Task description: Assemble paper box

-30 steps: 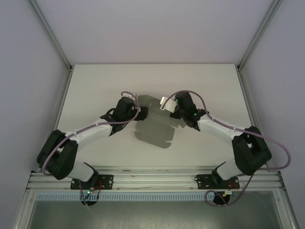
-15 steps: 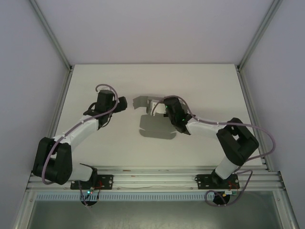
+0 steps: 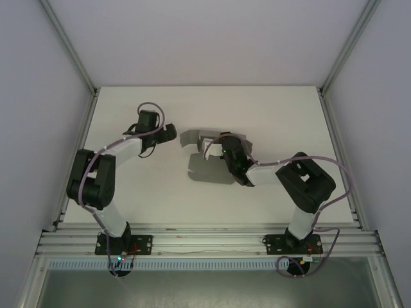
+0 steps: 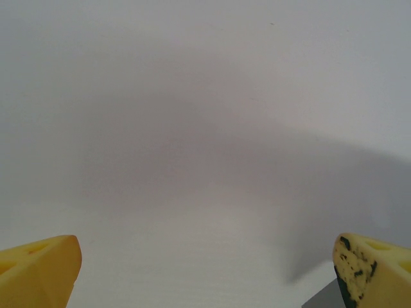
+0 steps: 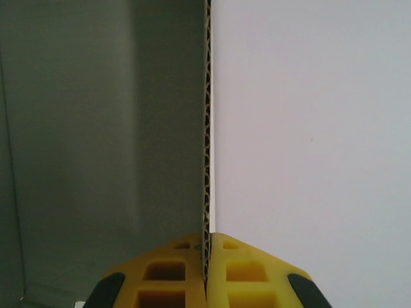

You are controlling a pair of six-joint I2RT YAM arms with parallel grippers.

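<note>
Centrally, one paper box (image 3: 205, 172), one wall clamped in right jaws, left jaws wide above table (image 4: 192, 115).

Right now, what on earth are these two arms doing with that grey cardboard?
They are putting together a paper box. The right pincer is shut on the edge of one cardboard panel, while the rest of the box lies on the table, only partly folded. The left pincer is open and hangs over bare table to the left, apart from the box.
</note>
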